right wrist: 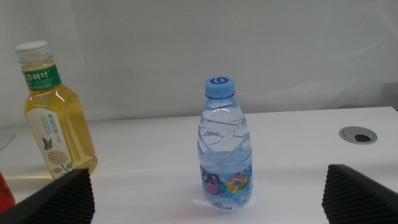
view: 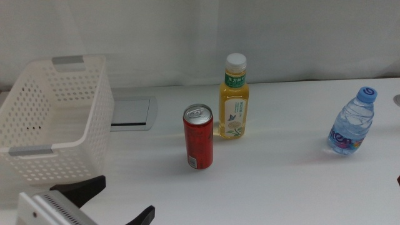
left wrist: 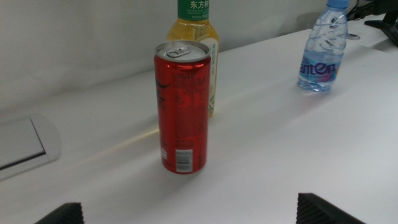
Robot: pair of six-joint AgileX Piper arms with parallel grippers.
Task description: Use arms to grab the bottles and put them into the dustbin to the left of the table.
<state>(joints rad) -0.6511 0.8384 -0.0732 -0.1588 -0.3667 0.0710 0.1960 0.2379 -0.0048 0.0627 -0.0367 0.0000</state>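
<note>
Three items still stand on the table, bin empty at its left, so you're at the first grab: left gripper, wide open, faces the can; right gripper, also wide, faces the water bottle.

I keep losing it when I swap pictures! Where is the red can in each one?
Middle view: the can stands upright near the centre, in front of the tea bottle.
Left wrist view: the can fills the middle, close up, between the open jaws.
Right wrist view: only a red sliver shows at the edge.
Shared landmark: the tea bottle beside it.
</note>
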